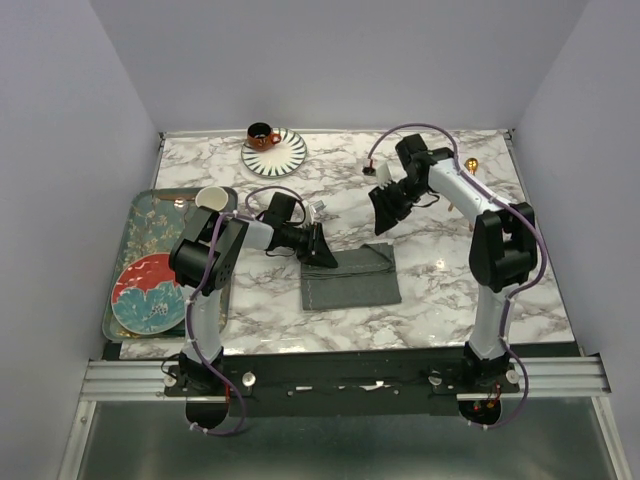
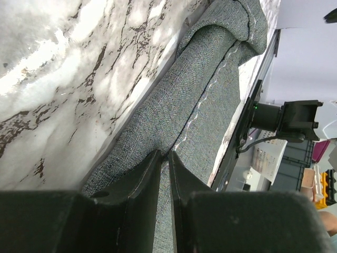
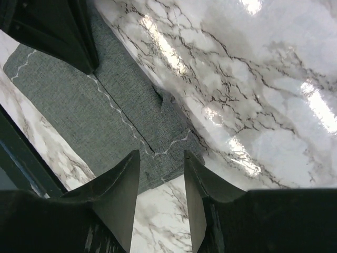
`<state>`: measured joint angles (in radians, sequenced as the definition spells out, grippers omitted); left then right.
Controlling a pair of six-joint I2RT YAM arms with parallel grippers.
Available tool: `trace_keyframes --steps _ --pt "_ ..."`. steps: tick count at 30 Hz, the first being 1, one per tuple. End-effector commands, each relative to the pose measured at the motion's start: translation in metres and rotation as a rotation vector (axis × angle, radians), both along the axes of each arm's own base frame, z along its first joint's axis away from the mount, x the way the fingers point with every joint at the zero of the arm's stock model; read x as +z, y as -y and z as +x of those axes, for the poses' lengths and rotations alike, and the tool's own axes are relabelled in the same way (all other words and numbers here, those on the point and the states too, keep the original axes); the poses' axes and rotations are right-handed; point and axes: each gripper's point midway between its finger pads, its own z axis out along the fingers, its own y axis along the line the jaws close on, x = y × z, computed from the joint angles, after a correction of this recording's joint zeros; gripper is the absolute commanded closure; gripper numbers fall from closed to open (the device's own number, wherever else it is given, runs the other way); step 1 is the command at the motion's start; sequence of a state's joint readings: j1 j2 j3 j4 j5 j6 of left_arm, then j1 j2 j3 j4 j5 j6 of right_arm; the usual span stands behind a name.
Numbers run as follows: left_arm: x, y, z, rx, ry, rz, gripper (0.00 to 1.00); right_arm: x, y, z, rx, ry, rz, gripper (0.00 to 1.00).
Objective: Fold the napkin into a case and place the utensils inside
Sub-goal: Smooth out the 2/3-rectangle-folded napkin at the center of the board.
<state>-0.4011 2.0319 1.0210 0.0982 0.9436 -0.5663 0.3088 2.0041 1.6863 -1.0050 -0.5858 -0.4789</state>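
The dark grey napkin (image 1: pixel 350 280) lies folded into a rectangle at the table's middle front. My left gripper (image 1: pixel 322 252) rests on its far left corner. In the left wrist view its jaws (image 2: pixel 164 154) stand almost shut, pinching the napkin (image 2: pixel 174 105) at the stitched hem. My right gripper (image 1: pixel 383 218) is open and empty, hovering above the napkin's far right corner. In the right wrist view it (image 3: pixel 160 158) frames that corner of the napkin (image 3: pixel 79 105). One gold utensil head (image 1: pixel 470 164) shows at the back right. The second utensil is not clearly visible.
An orange cup (image 1: pixel 263 134) stands on a striped saucer (image 1: pixel 283 155) at the back. A patterned tray (image 1: pixel 135 230) on the left holds a red plate (image 1: pixel 148 292) and a white cup (image 1: pixel 211 198). The marble table's front edge (image 1: pixel 350 348) runs just below the napkin.
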Motion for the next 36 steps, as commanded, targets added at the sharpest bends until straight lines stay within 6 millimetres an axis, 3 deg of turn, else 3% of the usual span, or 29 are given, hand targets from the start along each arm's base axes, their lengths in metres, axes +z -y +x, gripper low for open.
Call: trace_keyframes --steps 1,12,18,24,25,26,29,34,36 --pt "-0.046 -0.020 -0.005 0.041 -0.032 0.162 0.74 -0.015 0.006 -0.014 -0.138 -0.103 -0.060 0.52" --pt "-0.045 -0.021 -0.004 0.041 -0.016 0.161 0.74 -0.033 0.016 -0.041 -0.291 -0.197 -0.099 0.50" --pt "-0.045 -0.021 -0.006 0.039 -0.015 0.162 0.74 -0.029 0.017 -0.051 -0.326 -0.228 -0.076 0.51" --pt "-0.045 -0.021 -0.007 0.040 -0.011 0.161 0.74 -0.033 0.011 -0.057 -0.338 -0.278 -0.045 0.61" --pt "-0.045 -0.022 -0.007 0.039 -0.011 0.162 0.74 -0.035 0.012 -0.058 -0.341 -0.284 -0.048 0.66" --pt "-0.045 -0.022 -0.007 0.041 -0.010 0.162 0.74 -0.036 0.013 -0.059 -0.343 -0.285 -0.051 0.79" --pt "-0.046 -0.023 -0.008 0.046 -0.016 0.168 0.74 -0.039 0.020 -0.064 -0.346 -0.278 -0.080 0.95" --pt "-0.051 -0.027 -0.009 0.075 -0.048 0.177 0.75 -0.058 0.032 -0.079 -0.322 -0.314 -0.140 0.99" --pt "-0.049 -0.027 -0.006 0.088 -0.050 0.169 0.75 -0.075 0.038 -0.078 -0.337 -0.327 -0.190 0.99"
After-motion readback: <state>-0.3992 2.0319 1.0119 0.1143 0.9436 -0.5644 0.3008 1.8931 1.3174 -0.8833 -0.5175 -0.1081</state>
